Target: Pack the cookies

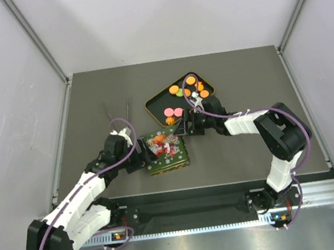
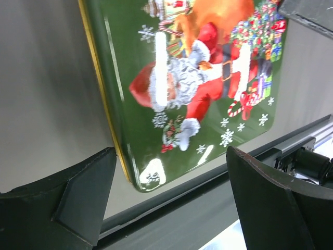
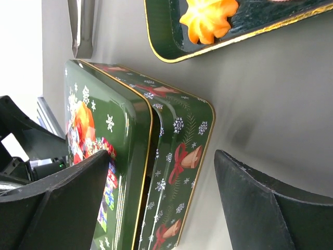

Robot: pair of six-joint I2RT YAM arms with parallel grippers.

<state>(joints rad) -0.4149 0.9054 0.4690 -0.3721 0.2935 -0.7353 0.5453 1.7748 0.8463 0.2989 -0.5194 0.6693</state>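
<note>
top external: grey table (image 1: 247, 84) between white walls (image 1: 4, 90).

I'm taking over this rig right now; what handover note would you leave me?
Left tool: open, empty, beside the green Santa-printed metal tin.
Right tool: open, empty, between tin and dark green gold-rimmed tray.
Small round orange, pink and green cookies: those visible lie in the tray.
Tin lid is ajar.
Done: nothing visibly packed.
To do: open tin, move cookies in.

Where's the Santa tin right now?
Top view: the tin sits near the centre of the table, between the left gripper and right gripper, just in front of the tray.
</note>
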